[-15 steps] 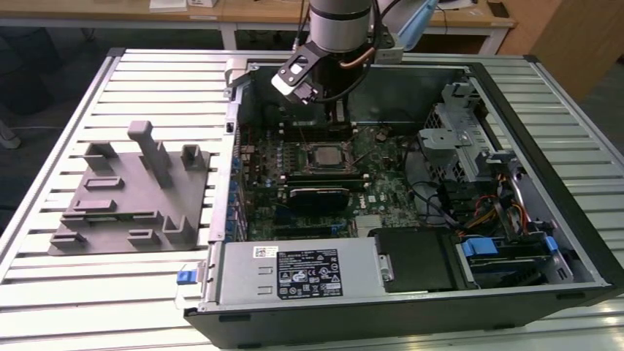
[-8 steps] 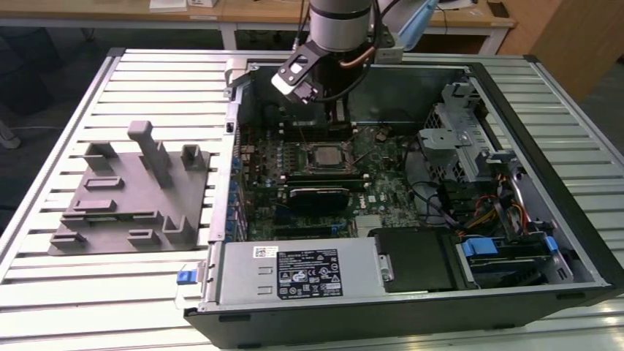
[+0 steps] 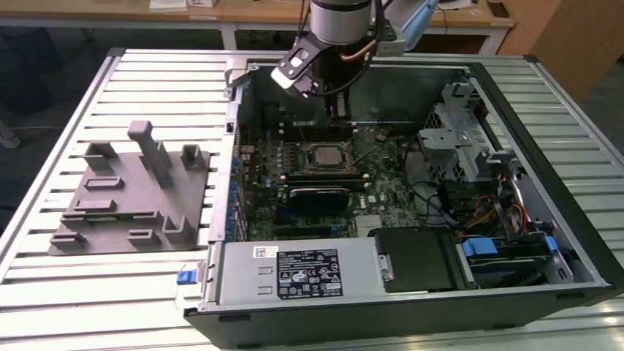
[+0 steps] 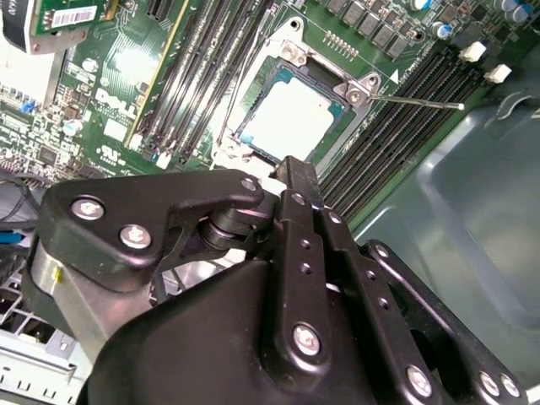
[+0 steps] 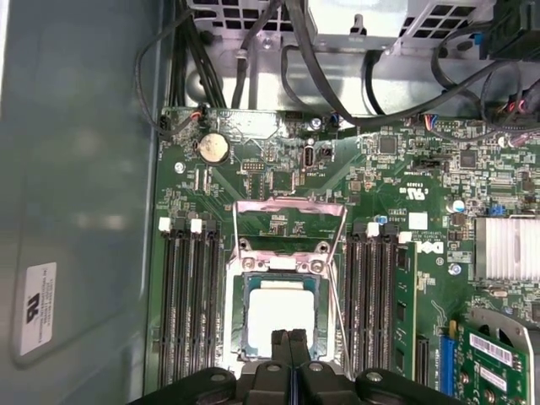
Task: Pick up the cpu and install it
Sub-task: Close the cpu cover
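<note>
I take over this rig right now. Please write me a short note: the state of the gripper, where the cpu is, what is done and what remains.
The gripper: jaws shut, nothing between them. It hangs low over one edge of the cpu. Whether it touches cannot be judged.
The cpu: it lies flat in the socket on the board.
Done: the cpu is placed in the socket.
Left: the socket's cover stands open, not yet closed over the cpu.
</note>
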Robot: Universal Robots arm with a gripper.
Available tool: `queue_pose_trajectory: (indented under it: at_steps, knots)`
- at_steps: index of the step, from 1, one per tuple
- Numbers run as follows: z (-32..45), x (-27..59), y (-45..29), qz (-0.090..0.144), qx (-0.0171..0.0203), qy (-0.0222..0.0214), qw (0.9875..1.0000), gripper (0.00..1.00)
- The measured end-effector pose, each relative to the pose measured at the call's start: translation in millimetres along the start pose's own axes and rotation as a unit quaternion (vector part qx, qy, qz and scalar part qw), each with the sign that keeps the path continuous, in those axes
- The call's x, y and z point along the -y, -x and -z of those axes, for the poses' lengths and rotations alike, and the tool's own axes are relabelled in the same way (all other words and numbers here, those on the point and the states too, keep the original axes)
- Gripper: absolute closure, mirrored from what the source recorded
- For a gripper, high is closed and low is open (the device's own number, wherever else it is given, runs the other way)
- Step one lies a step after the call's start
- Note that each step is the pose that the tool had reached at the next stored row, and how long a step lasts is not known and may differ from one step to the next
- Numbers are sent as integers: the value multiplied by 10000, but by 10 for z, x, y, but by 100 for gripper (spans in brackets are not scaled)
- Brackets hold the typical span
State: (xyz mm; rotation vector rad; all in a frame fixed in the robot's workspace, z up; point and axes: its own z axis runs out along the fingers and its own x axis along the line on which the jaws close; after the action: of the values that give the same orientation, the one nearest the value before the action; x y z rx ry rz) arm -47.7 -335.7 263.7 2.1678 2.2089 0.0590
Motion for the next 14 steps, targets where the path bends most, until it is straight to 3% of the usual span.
queue_pose_trajectory:
  at_steps: [8,14]
  knots:
    - [9,-10,0,0,1,0,10000,89]
    - [2,-115,2,0,0,1,10000,89]
